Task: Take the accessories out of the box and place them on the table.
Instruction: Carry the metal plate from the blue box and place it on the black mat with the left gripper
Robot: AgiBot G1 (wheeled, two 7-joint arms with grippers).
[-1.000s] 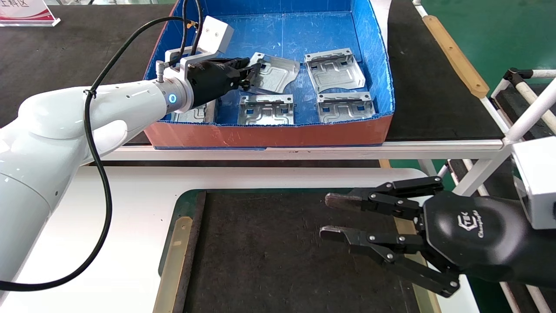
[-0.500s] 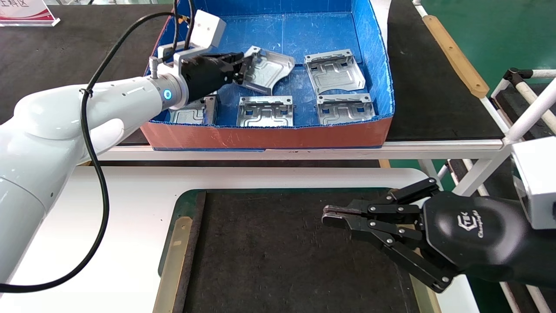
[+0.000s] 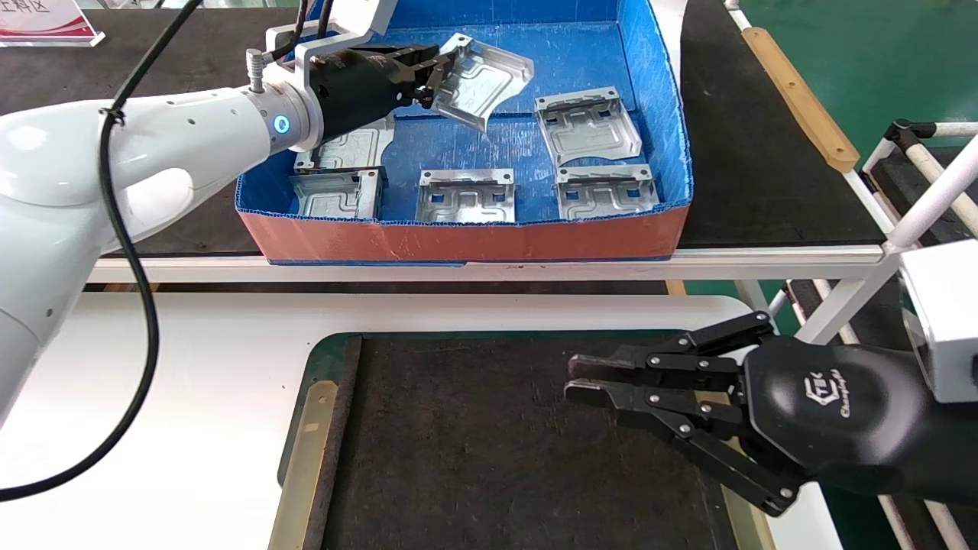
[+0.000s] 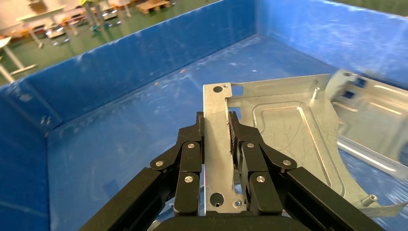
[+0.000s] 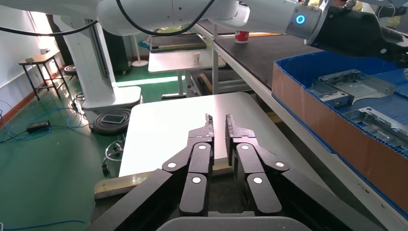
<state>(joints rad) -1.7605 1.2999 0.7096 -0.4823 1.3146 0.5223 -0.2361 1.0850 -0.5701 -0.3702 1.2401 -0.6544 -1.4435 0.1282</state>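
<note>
My left gripper (image 3: pixel 433 72) is shut on the edge tab of one silver accessory (image 3: pixel 487 75) and holds it tilted in the air above the blue box (image 3: pixel 466 238). In the left wrist view the plate (image 4: pixel 288 139) stands out past both fingers (image 4: pixel 240 139). Several more accessories lie flat on the box floor, among them ones at the right (image 3: pixel 588 126) and at the front middle (image 3: pixel 466 195). My right gripper (image 3: pixel 579 380) hovers over the table's dark mat (image 3: pixel 474 443). It is open by a narrow gap and holds nothing.
The box rests on a black-topped bench (image 3: pixel 764 153) with a white rail (image 3: pixel 535 267) just beyond the white table (image 3: pixel 214 382). A white tube frame (image 3: pixel 932 191) stands at the right. A tan strip (image 3: pixel 309 458) runs along the mat's left side.
The left gripper has lifted its plate up off the box floor. The right gripper's fingers closed from wide apart to a narrow gap.
</note>
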